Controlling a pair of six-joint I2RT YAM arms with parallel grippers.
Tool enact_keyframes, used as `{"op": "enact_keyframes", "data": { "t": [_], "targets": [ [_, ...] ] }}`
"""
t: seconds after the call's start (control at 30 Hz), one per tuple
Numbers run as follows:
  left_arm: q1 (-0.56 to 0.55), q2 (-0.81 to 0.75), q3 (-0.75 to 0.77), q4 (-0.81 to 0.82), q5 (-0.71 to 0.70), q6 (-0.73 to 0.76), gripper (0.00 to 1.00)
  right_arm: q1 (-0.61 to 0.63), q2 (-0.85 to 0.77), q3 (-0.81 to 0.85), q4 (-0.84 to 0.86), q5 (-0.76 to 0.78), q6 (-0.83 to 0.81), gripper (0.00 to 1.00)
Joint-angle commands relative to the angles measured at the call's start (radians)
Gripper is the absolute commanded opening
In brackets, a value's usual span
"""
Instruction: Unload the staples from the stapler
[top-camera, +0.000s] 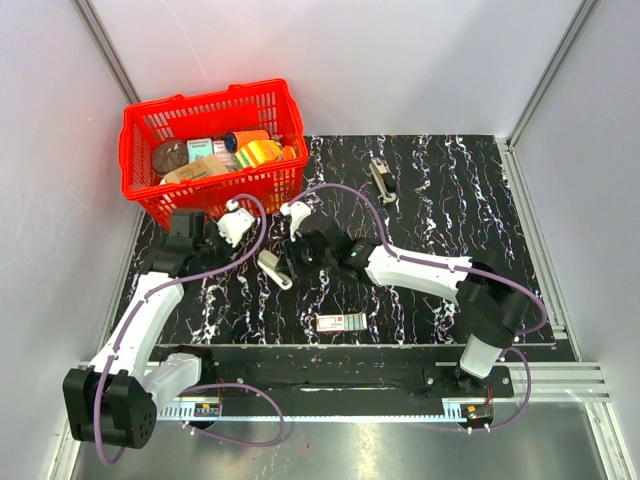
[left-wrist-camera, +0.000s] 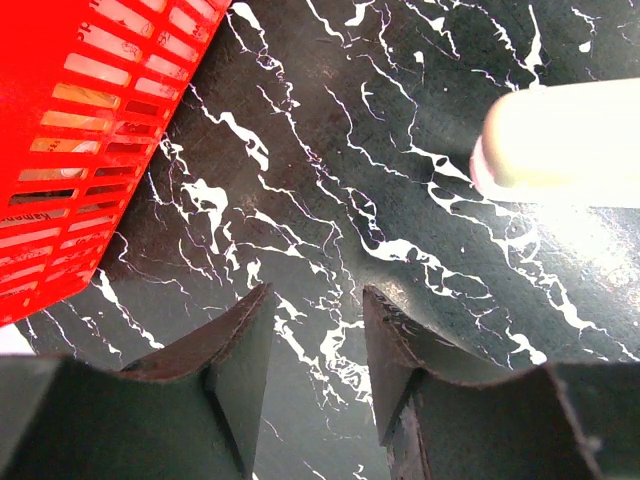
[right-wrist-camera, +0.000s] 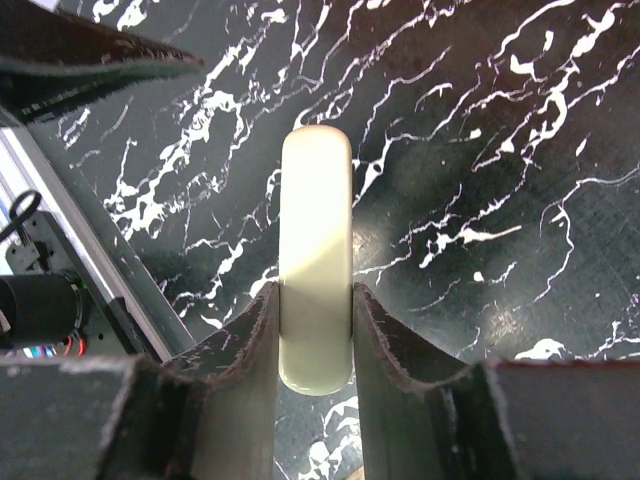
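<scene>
Clamps stapler (right-wrist-camera: 316, 200) tight in right gripper (right-wrist-camera: 315, 295). Holds left gripper (left-wrist-camera: 316, 300) parted and empty, red basket (left-wrist-camera: 40, 110) full of packets (top-camera: 205, 168) ahead on its left.

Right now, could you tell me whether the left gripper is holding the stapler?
No, the left gripper has only bare mat between its fingers; the stapler is off to one side.

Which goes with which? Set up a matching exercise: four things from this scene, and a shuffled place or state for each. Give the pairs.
1 stapler
2 red basket
3 flat white box
4 left gripper

A open, holding nothing
B lying by the near edge of the mat
C at the mat's far-left corner
D clamped in the right gripper

Pairs: 1-D, 2-C, 3-B, 4-A
</scene>
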Motion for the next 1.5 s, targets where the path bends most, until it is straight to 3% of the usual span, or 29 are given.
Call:
{"op": "enact_keyframes", "data": {
  "t": [0.0,0.43,0.73,0.93,1.17,1.3,1.4,1.47],
  "targets": [
    [0.005,-0.035,0.03,0.017,0.024,-0.018,0.45,0.008,-0.023,0.056,0.122,0.038,0.019,0.0],
    [0.003,-0.065,-0.007,0.017,0.023,-0.029,0.45,0.014,0.079,0.15,0.049,0.022,0.026,0.0],
    [0.016,-0.066,0.045,-0.019,0.004,-0.112,0.45,0.086,0.319,0.421,-0.25,0.263,0.005,0.0],
    [0.098,-0.077,0.132,-0.062,0.047,-0.282,0.45,0.124,0.412,0.497,-0.286,0.349,0.031,0.0],
    [0.158,-0.092,0.203,-0.16,0.093,-0.321,0.47,0.187,0.544,0.642,-0.348,0.432,0.117,0.0],
    [0.158,-0.134,0.201,-0.162,0.077,-0.325,0.47,0.2,0.586,0.713,-0.401,0.46,0.189,0.25],
    [0.158,-0.149,0.198,-0.171,0.075,-0.324,0.47,0.2,0.578,0.73,-0.428,0.463,0.203,0.51],
    [0.16,-0.149,0.2,-0.179,0.075,-0.325,0.47,0.2,0.551,0.724,-0.438,0.479,0.2,0.61]
  ]
}}
